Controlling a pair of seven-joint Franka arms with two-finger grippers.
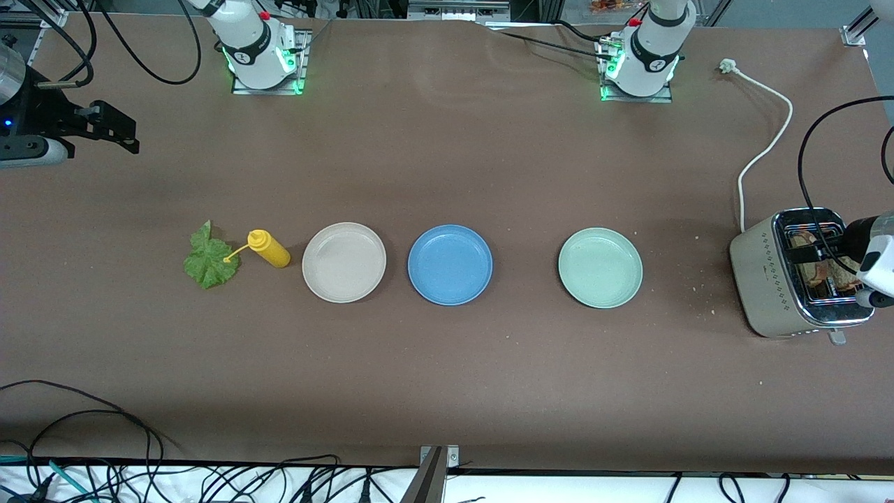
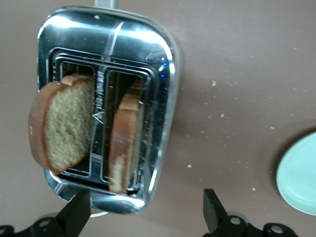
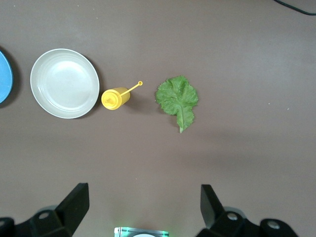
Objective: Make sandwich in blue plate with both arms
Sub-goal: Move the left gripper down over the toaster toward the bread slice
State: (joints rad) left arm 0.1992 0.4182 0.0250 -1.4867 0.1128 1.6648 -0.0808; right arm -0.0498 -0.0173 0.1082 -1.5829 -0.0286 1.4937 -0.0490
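Observation:
The empty blue plate lies in the middle of the table; its edge shows in the right wrist view. Two brown bread slices stand in the slots of a silver toaster at the left arm's end. My left gripper hangs open over the toaster, holding nothing. A green lettuce leaf lies flat toward the right arm's end. High over the table at that end, my right gripper is open and empty.
A beige plate and a pale mint plate flank the blue one. A yellow squeeze bottle lies between the lettuce and the beige plate. The toaster's white cord runs toward the left arm's base. Crumbs dot the table near the toaster.

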